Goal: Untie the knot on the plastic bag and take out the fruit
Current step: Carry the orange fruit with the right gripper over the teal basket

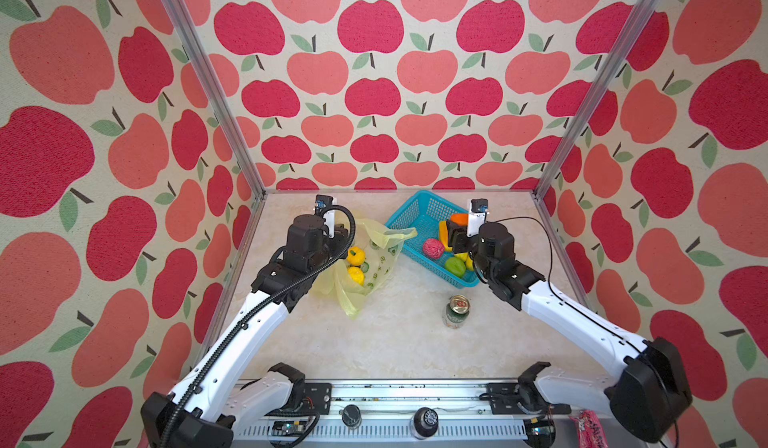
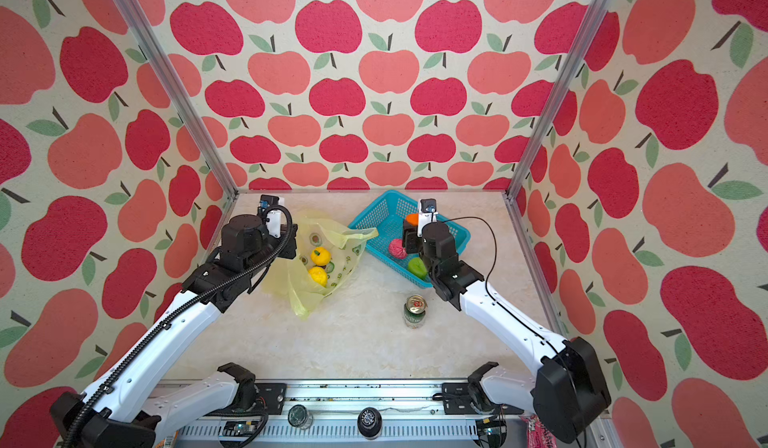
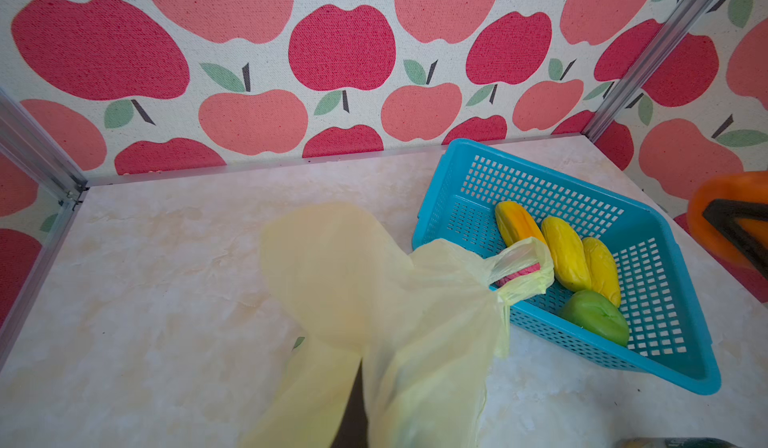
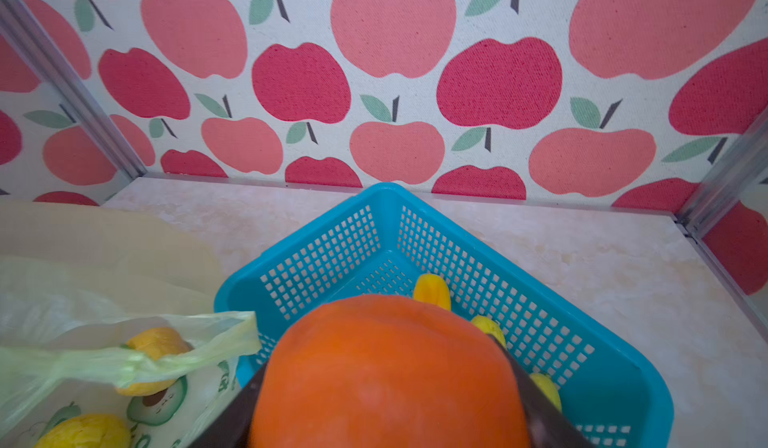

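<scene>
The pale-yellow plastic bag (image 1: 376,269) lies open left of centre, with two lumpy yellow fruit (image 1: 356,256) (image 1: 356,276) inside. My left gripper (image 3: 353,408) is shut on the bag's plastic, which drapes over its fingers. The knot is not in view; a loose handle loop (image 3: 523,267) rests on the teal basket's rim (image 1: 411,205). My right gripper (image 4: 386,387) hangs over the basket, shut on a round orange fruit (image 1: 459,218). A pink-red fruit (image 1: 433,248), a green one (image 1: 455,266) and long yellow pieces (image 3: 565,259) lie in the basket.
A green drink can (image 1: 457,311) stands upright in front of the basket. A pink packet (image 1: 590,425) lies at the front right by the arm's base. Apple-print walls and aluminium posts close in the back and both sides.
</scene>
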